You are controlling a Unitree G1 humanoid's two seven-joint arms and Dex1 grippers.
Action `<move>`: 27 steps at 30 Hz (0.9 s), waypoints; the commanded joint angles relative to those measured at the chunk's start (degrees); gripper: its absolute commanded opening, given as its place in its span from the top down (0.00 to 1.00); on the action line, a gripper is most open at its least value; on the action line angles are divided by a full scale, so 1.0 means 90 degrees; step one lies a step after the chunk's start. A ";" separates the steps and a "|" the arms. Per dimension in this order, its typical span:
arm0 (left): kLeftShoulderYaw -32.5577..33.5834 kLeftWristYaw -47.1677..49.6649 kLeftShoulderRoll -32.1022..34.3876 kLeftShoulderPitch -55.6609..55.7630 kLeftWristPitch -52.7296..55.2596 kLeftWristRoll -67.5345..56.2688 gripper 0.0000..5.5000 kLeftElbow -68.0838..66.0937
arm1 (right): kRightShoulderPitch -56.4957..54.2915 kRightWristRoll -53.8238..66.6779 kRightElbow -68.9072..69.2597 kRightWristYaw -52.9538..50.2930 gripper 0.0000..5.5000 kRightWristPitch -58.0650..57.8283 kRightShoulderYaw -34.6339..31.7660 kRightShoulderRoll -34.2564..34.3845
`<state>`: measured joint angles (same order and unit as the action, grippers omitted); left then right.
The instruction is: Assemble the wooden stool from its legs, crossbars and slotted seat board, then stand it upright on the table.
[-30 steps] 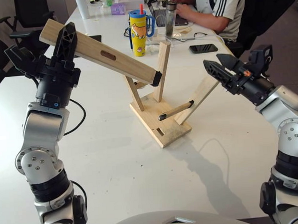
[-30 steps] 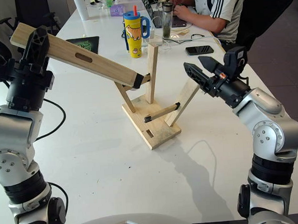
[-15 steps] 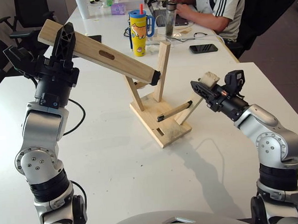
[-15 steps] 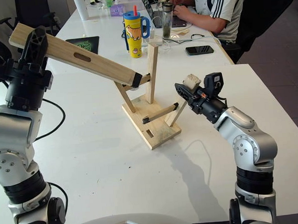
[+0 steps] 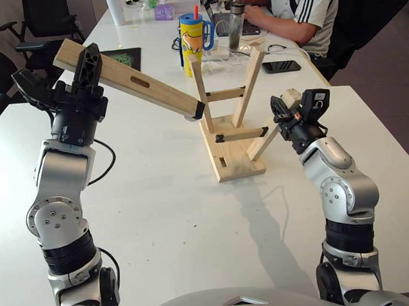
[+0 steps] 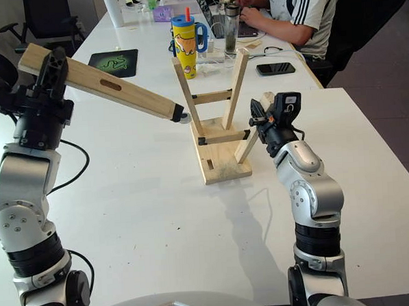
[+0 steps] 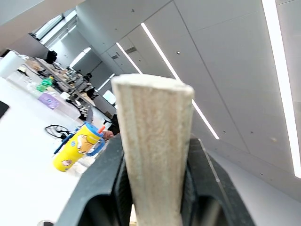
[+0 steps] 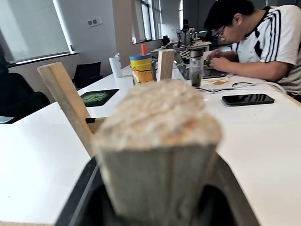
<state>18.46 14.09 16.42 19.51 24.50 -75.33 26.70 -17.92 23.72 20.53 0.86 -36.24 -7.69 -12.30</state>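
The slotted seat board (image 5: 235,164) lies flat on the white table (image 5: 160,217). Two legs (image 5: 201,91) rise from it, joined by a crossbar (image 5: 223,94). A lower crossbar (image 5: 241,134) with black ends runs to a third leg (image 5: 264,143) that leans outward. My right gripper (image 5: 289,106) is shut on that leg's top end (image 8: 160,141). My left gripper (image 5: 83,69) is shut on the upper end of a fourth, slotted leg (image 5: 139,82) held slanted in the air. Its black-capped lower tip (image 5: 197,113) is close beside the near upright leg.
A yellow cup (image 5: 193,33), a bottle (image 5: 236,24), a phone (image 5: 281,66) and a dark mat (image 5: 122,58) lie behind the stool. A person sits at the table's far right with a laptop. Bare tabletop spreads in front of the seat board.
My right gripper, open and away from the stool a second ago, came in and shut on the leaning leg's top. The stool parts turned and shifted right; the legs stand straighter.
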 commanded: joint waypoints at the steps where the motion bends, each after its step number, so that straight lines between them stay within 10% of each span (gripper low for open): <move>1: -0.0609 0.0598 -0.0458 -0.0343 0.0137 0.1032 0.81 -0.0528 | 0.0343 -0.0359 0.0129 -0.0420 0.82 0.0219 0.0467 0.0647; 13: -0.0972 0.1616 -0.2176 -0.0190 -0.0376 0.3113 0.81 -0.1729 | 0.0185 -0.1367 -0.0108 -0.1101 0.82 0.0937 0.1002 0.1623; 27: -0.1253 0.1774 -0.2541 -0.0772 0.0168 0.3954 0.81 -0.1340 | 0.0343 -0.1785 -0.0083 -0.1174 0.82 0.1018 0.0949 0.1833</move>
<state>7.52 27.54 -4.64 16.54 23.25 -42.23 14.21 -15.72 8.62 19.73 -8.80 -26.78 1.23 4.02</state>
